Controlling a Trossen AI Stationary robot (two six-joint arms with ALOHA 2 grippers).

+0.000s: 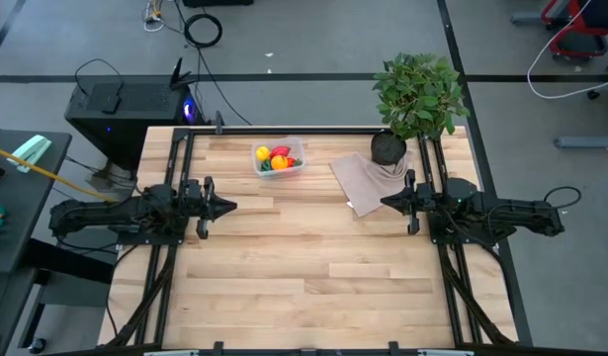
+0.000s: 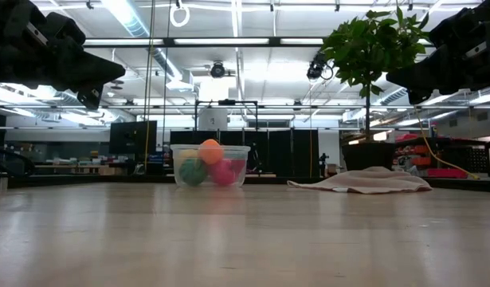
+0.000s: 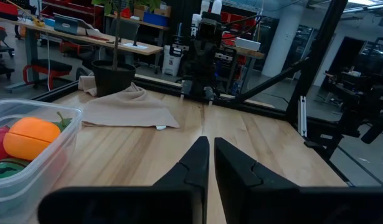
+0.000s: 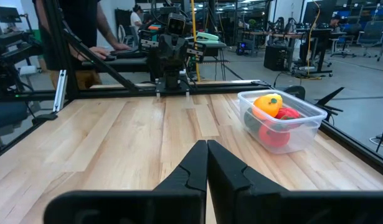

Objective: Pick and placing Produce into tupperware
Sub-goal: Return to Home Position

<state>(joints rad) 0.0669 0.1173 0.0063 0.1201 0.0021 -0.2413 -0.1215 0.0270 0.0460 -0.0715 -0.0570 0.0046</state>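
The clear tupperware point(image 1: 279, 159) stands near the table's far edge, holding yellow, orange, red and green produce point(image 1: 275, 157). The low view shows the tupperware point(image 2: 211, 166) with an orange piece point(image 2: 210, 151) on top; it also appears in the left wrist view point(image 3: 29, 155) and right wrist view point(image 4: 280, 121). My left gripper point(image 1: 229, 207) hangs shut above the table's left side, well short of the tub. My right gripper point(image 1: 385, 203) hangs shut at the right side, over the cloth's near edge. Both point toward the table's middle.
A beige folded cloth point(image 1: 368, 178) lies right of the tub, its far corner against the black pot of a leafy plant point(image 1: 414, 97) at the far right corner. Black rails point(image 1: 175, 168) run along both sides. Bare wood spans the middle and near half.
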